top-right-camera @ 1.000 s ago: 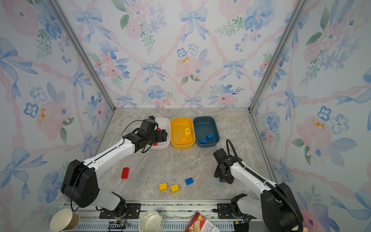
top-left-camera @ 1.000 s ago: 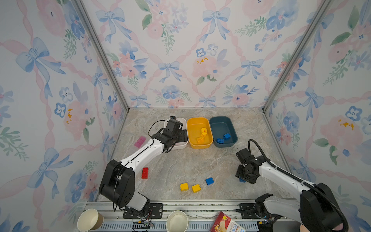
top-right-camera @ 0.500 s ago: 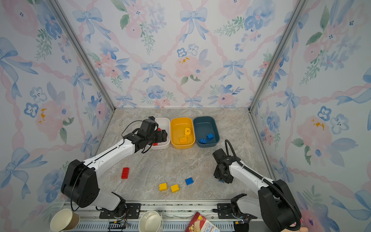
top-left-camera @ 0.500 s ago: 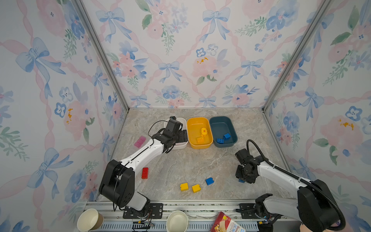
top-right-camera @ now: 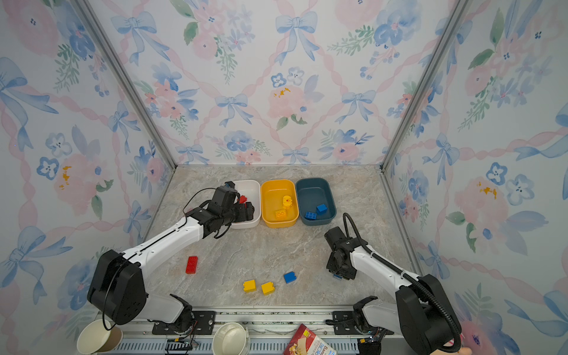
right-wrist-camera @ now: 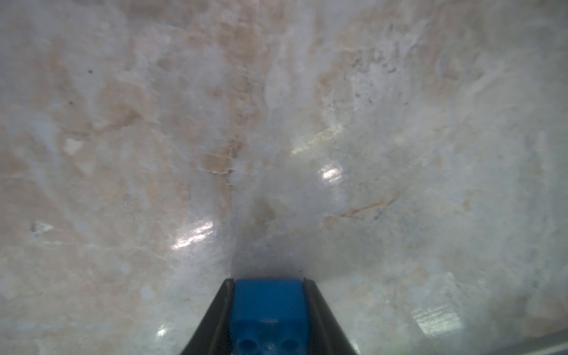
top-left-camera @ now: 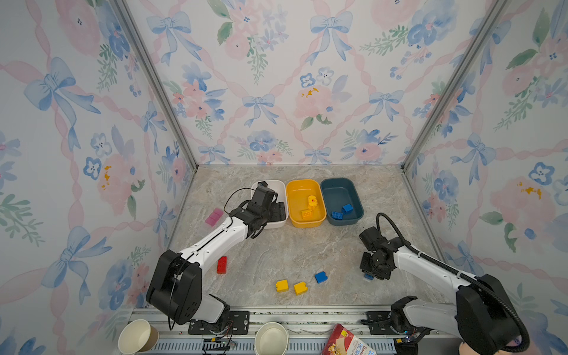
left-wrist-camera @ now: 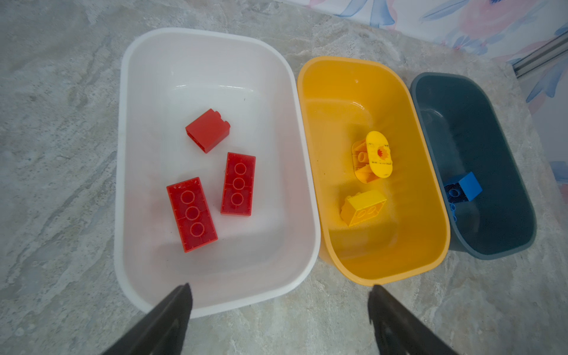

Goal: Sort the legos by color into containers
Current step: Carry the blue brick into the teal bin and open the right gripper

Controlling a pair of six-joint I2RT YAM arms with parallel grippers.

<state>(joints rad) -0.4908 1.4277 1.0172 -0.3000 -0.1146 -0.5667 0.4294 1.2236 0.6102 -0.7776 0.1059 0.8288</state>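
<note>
Right hand has closed; we see it pinching a blue brick, seemingly on the counter, well apart from the white tub. Left hand spread above its rim.

The marbled desk carries a white tub, yellow tub and teal tub in a row mid-frame. A pink block lies to their left. Lower down are a red brick, two yellow bricks and a blue brick.

Left end effector over white tub — right end effector down on blue brick.
</note>
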